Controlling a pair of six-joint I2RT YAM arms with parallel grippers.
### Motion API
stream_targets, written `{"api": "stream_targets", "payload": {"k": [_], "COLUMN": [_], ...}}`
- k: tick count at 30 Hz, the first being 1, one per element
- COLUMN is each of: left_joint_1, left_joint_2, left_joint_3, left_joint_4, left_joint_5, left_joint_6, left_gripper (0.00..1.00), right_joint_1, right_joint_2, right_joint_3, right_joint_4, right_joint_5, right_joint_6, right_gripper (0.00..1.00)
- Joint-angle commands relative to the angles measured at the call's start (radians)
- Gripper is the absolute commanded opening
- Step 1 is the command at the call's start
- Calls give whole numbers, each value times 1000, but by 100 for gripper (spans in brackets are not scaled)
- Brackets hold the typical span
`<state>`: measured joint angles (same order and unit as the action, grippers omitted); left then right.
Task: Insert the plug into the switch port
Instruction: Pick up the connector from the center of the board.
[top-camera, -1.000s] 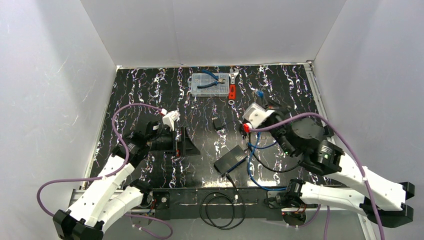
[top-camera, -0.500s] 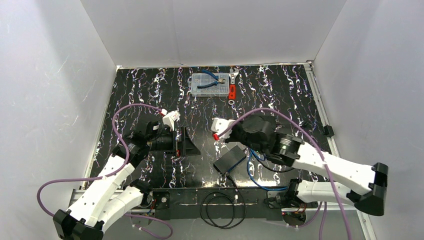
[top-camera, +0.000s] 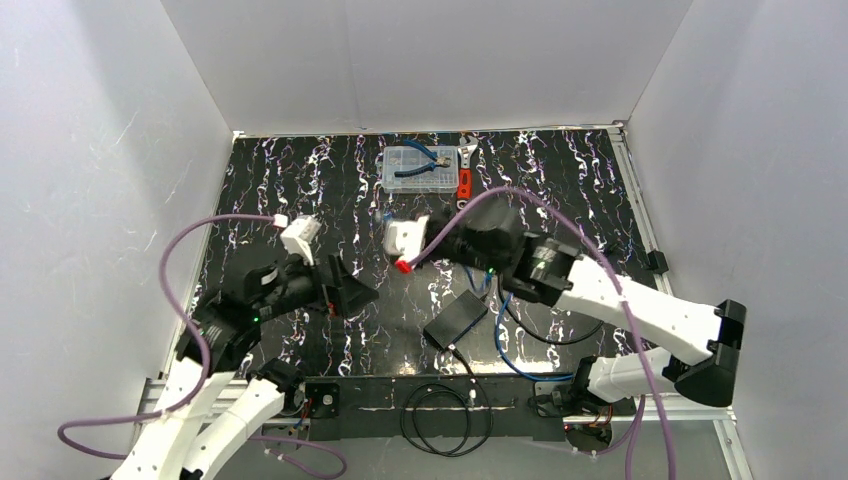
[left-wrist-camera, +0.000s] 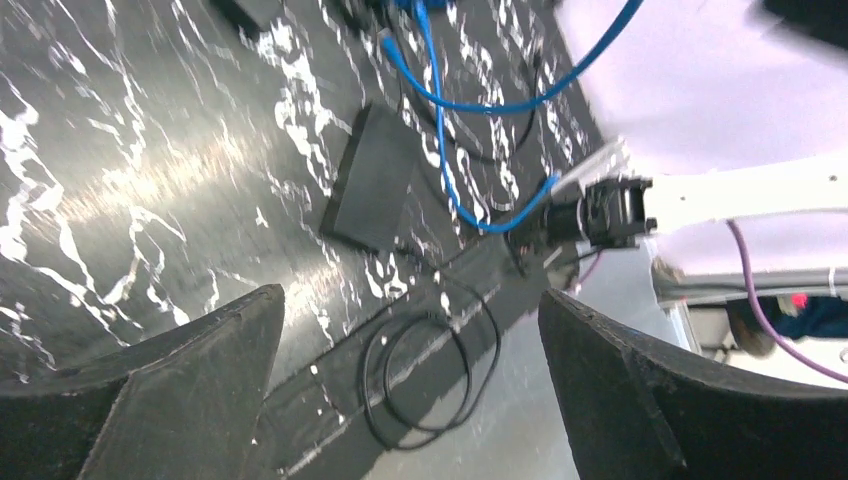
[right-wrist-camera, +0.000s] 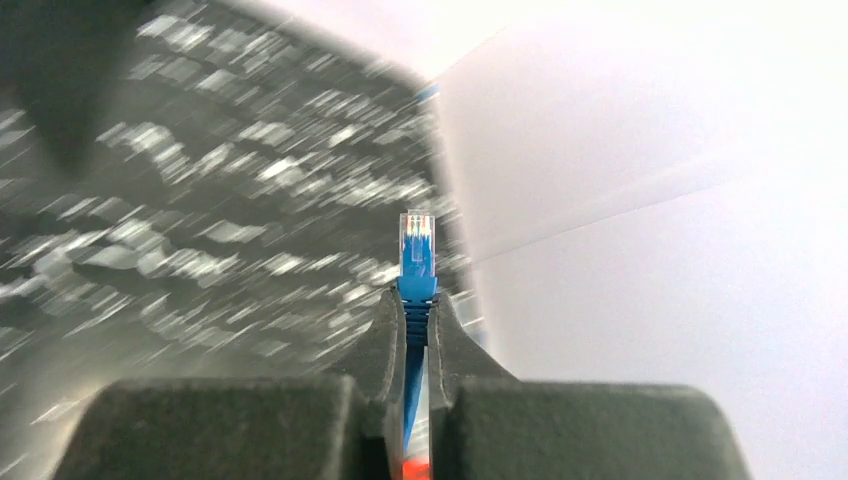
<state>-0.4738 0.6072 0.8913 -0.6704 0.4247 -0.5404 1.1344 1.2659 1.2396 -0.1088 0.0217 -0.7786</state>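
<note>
The switch is a flat matte-black box (top-camera: 458, 318) lying near the front middle of the table; it also shows in the left wrist view (left-wrist-camera: 372, 180). I cannot make out its port. My right gripper (right-wrist-camera: 415, 300) is shut on the blue plug (right-wrist-camera: 417, 250), whose clear tip sticks out past the fingertips. The right wrist (top-camera: 470, 238) hovers behind and left of the switch. The blue cable (top-camera: 497, 325) trails beside the switch. My left gripper (top-camera: 350, 290) is open and empty, left of the switch, its jaws wide apart in the left wrist view (left-wrist-camera: 408, 295).
A clear parts box (top-camera: 418, 168) with blue pliers and a red-handled wrench (top-camera: 465, 175) lie at the back. A black cable loop (top-camera: 440, 410) hangs over the front rail. A small black block (top-camera: 655, 262) sits at the right edge. White walls enclose the table.
My right arm has swung from the right side leftward to the table's middle, carrying the plug. My left arm has shifted left and back, its gripper still open.
</note>
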Motion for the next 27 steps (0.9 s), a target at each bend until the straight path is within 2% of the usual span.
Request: {"api": "stream_targets", "payload": {"k": [1,4,6,8,12,15,20,24,27], "left_joint_1": [6,6,5,6,6,6,6,5,6], "left_joint_2": [-26,-29,-31,-41,-48,-30,-5,22,51], "left_joint_3": [47,21,4,-11,-30,-24,-35,-71,-110], "left_joint_4": [-58,-36,-29,-20,-11,-26,-3,49,100], "left_joint_5": [-120,-111,-105,-97,-82,-59,-24,5,23], "left_joint_6": [22,3,-10,-16,-16,-1,14,-3,-32], "left_gripper": [98,98,98,98,98,98,98,98,98], "right_joint_1": [-8,-49,-79,-99,-139,-172,-184,-185,-185], "right_joint_2": [-28,39,84,83,-35,-123,-252,-330,-368], "right_joint_3": [319,577,667,599,245,106,-9,-35,-40], "right_joint_4": [207,92,-33,-64,104,133,100,-29,-176], "right_joint_5": [93,50,75,148,251,304,476,587,628], "right_joint_6": [-232,-245,-243,-247,-247,-204,-208,-172,-87], "right_gripper": [1,1,1,1,1,1,1,1,3]}}
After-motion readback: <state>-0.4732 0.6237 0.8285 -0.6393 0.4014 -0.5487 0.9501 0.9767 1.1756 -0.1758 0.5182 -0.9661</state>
